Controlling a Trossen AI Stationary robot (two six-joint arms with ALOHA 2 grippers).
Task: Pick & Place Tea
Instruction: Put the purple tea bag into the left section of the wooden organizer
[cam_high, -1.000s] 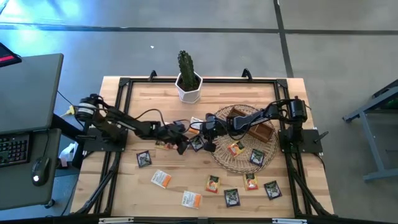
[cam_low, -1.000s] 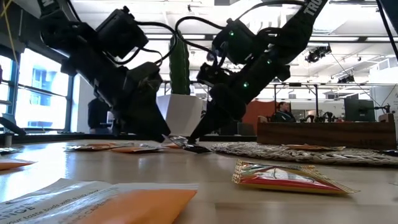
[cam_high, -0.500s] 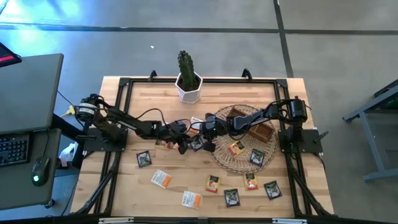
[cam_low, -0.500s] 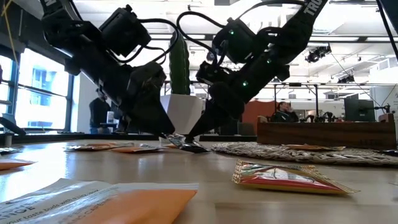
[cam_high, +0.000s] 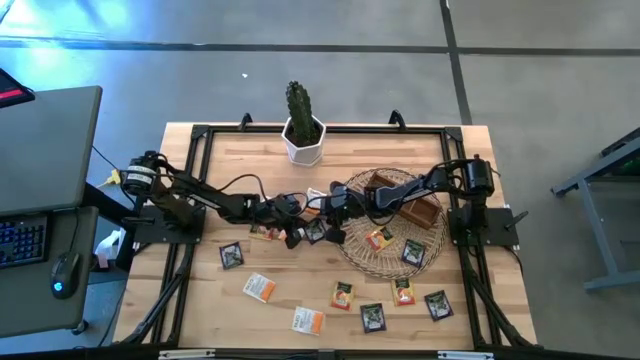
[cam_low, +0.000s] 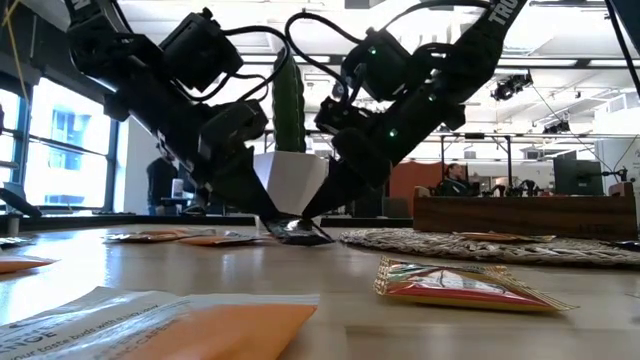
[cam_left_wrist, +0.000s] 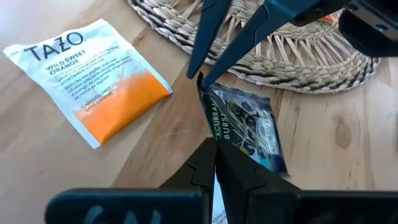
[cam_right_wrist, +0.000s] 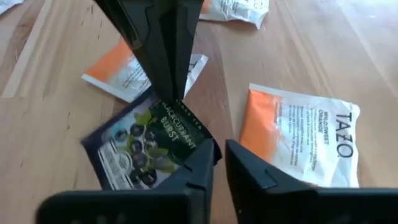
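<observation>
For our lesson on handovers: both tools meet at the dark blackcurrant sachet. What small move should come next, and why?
Probably the right tool should let go of the blackcurrant sachet at its corner. The left tool is shut on the opposite edge, and the wicker tray lies just beyond, on the right arm's side.

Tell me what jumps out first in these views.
Both tools meet mid-table at one dark blackcurrant sachet beside the wicker tray: the left tool and the right tool each touch an edge of it. An orange-and-white sachet lies next to it. Behind stands a potted cactus.
</observation>
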